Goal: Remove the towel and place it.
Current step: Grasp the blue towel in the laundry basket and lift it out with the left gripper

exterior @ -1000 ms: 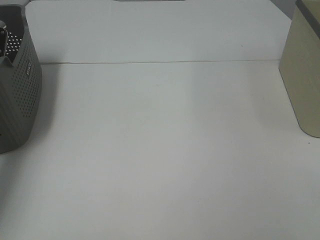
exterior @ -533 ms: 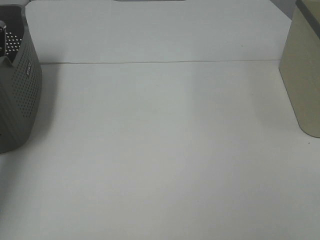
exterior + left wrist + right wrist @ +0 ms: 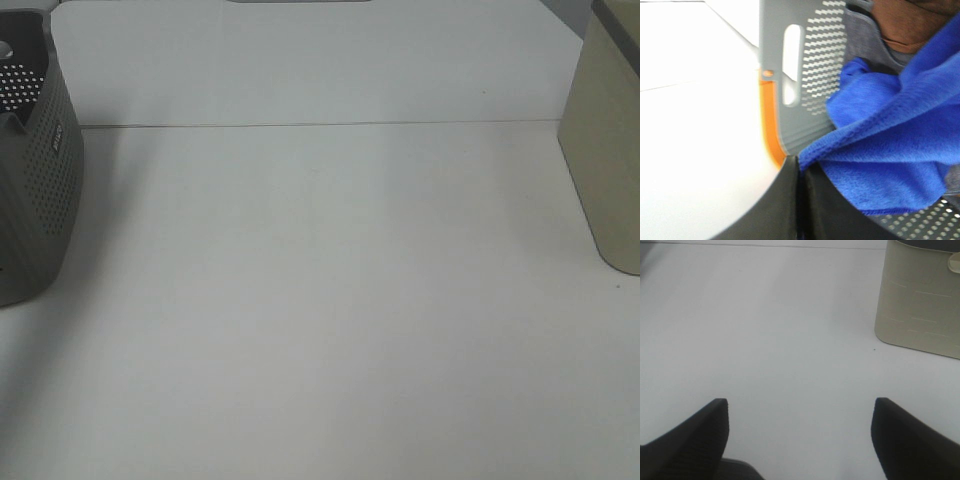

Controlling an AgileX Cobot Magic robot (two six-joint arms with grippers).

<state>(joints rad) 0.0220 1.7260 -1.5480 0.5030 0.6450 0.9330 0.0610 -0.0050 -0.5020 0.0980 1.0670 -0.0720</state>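
The towel (image 3: 890, 150) lay bunched inside the basket (image 3: 772, 40), its blue folds heaped against the perforated wall just beside the handle slot. A brown cloth (image 3: 905, 25) and a grey cloth (image 3: 862, 35) sat behind it in the same basket. The left pincer (image 3: 798, 170) was clenched on one low edge of the towel, the two dark jaws pressed together with a thin tongue of blue caught between them. Only a small part of the cloth seemed to be in the grip, and most of its bulk hung free.

The step in hand looked like drawing the towel up and out. To do that well, the lift probably had to go straight up along the wall until the trailing folds cleared the rim, because a sideways pull could drag the basket or snag the cloth on the orange strip (image 3: 769, 120) at its edge. A slow rise would also show early whether the thin pinch was slipping, or whether the other cloths were riding up with it.

The table (image 3: 330, 300) between the basket and the beige bin (image 3: 610, 150) offered broad room to lay the towel down. The right pincer (image 3: 800, 432) hung released above that surface, jaws wide apart and grasping nothing, well placed to take a free corner if the cloth needed spreading.
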